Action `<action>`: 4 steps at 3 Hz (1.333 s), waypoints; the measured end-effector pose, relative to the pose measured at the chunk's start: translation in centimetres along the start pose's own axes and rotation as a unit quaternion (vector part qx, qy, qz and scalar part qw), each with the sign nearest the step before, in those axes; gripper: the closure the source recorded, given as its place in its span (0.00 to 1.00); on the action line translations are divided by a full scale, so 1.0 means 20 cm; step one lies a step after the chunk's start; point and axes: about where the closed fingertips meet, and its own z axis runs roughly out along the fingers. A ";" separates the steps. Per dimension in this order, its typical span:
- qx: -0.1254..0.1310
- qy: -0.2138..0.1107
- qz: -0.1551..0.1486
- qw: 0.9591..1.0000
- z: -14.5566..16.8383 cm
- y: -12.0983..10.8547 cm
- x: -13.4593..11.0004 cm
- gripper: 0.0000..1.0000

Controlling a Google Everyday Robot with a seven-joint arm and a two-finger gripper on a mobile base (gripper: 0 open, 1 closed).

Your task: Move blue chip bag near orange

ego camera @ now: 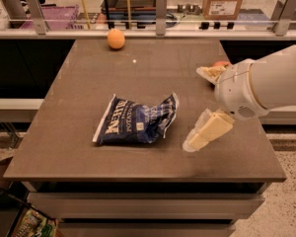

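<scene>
The blue chip bag [137, 121] lies crumpled in the middle of the brown table [89, 78], white lettering up. The orange [116, 39] sits at the table's far edge, left of centre, well apart from the bag. My gripper [193, 107] is just right of the bag, low over the table. It is open and empty, with one cream finger [207, 132] towards the front and the other [210, 73] towards the back.
A red-and-yellow apple [221, 63] at the right side is mostly hidden behind my white arm [266, 88]. A railing with posts [161, 6] runs behind the table. Boxes [224, 1] and crates stand beyond it.
</scene>
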 end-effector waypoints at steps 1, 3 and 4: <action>0.027 0.022 0.013 0.999 0.10 -0.06 0.04 0.00; 0.027 0.025 0.006 0.999 0.25 -0.16 0.00 0.00; 0.011 0.016 -0.003 1.000 0.31 -0.15 -0.06 0.00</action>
